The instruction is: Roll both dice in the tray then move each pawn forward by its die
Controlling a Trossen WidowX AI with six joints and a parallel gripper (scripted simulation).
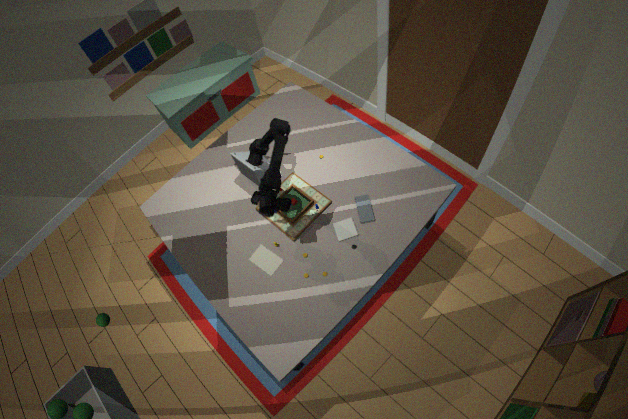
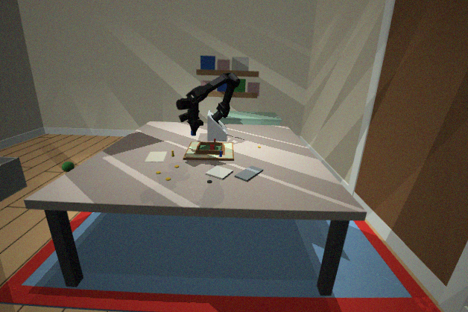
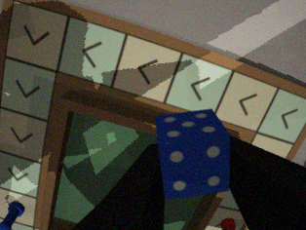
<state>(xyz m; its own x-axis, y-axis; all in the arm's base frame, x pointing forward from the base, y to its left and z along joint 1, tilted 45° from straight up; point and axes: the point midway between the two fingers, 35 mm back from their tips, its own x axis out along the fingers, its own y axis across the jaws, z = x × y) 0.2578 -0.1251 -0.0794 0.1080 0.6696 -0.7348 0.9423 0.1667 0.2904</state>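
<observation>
My gripper is shut on the blue die, held above the game board. In the wrist view it appears over the edge of the tray. The red die lies in the tray; its number is too small to read. The blue pawn stands on the arrow track. The red pawn stands on the far side of the tray in the exterior view, partly hidden in the wrist view.
A yellow pawn stands beside a pale card. Another pale card, a grey-blue slab, a black disc and several yellow discs lie around the board.
</observation>
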